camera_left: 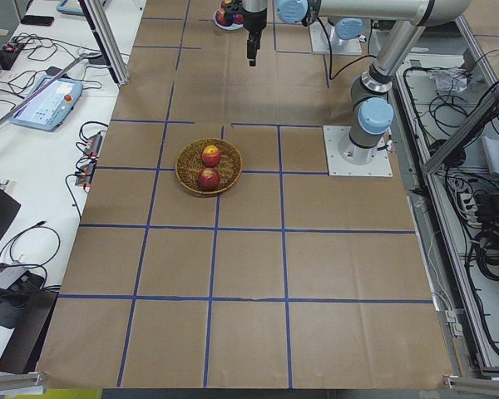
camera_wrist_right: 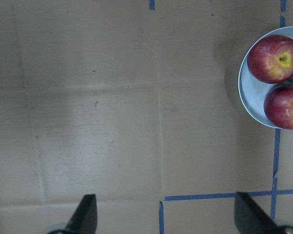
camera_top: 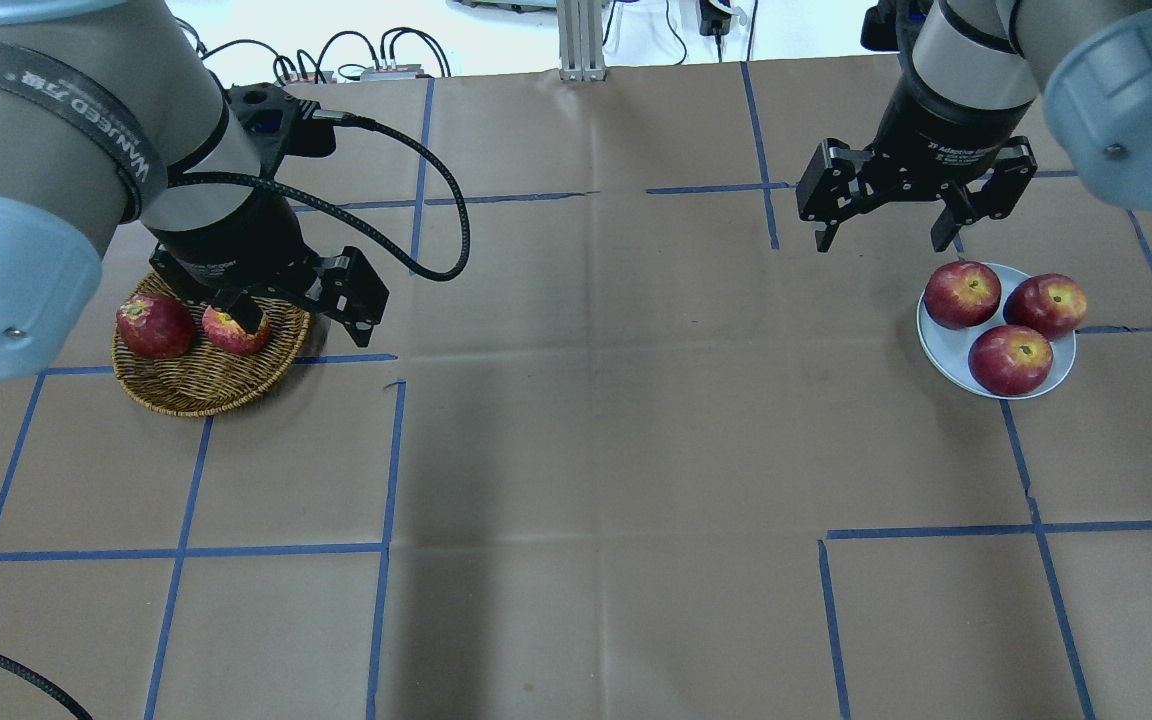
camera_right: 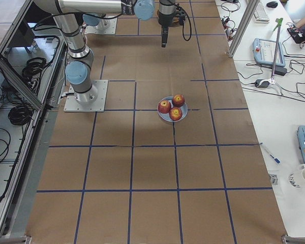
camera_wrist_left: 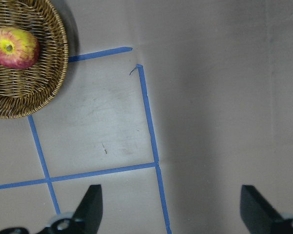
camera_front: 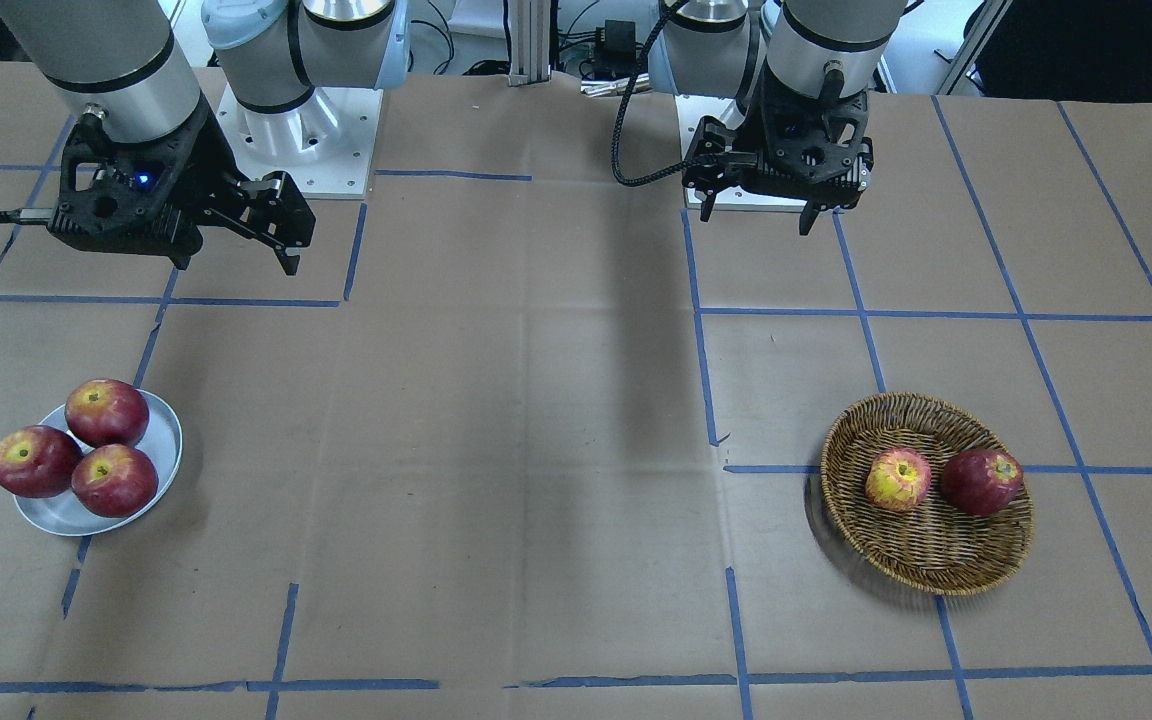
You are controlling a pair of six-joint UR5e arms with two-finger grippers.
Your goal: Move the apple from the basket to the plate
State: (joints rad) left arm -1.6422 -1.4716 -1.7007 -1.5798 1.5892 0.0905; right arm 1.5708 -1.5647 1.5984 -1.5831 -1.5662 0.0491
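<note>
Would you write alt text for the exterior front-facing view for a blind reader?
A woven wicker basket holds a yellow-red apple and a dark red apple; across the brown table, a pale glossy plate carries three dark red apples. Left pincer and right pincer hang open above.

Five apples in all: one yellow-streaked apple (camera_front: 897, 480) and one dark red apple (camera_front: 982, 481) in the single wicker basket (camera_front: 936, 560) toward the table's left end. Three more dark red apples (camera_front: 114, 480) on the one plate (camera_front: 164, 440) toward its right end. Two robot arms (camera_front: 816, 40), with one left gripper (camera_front: 757, 220) and one right gripper (camera_top: 880, 245).
</note>
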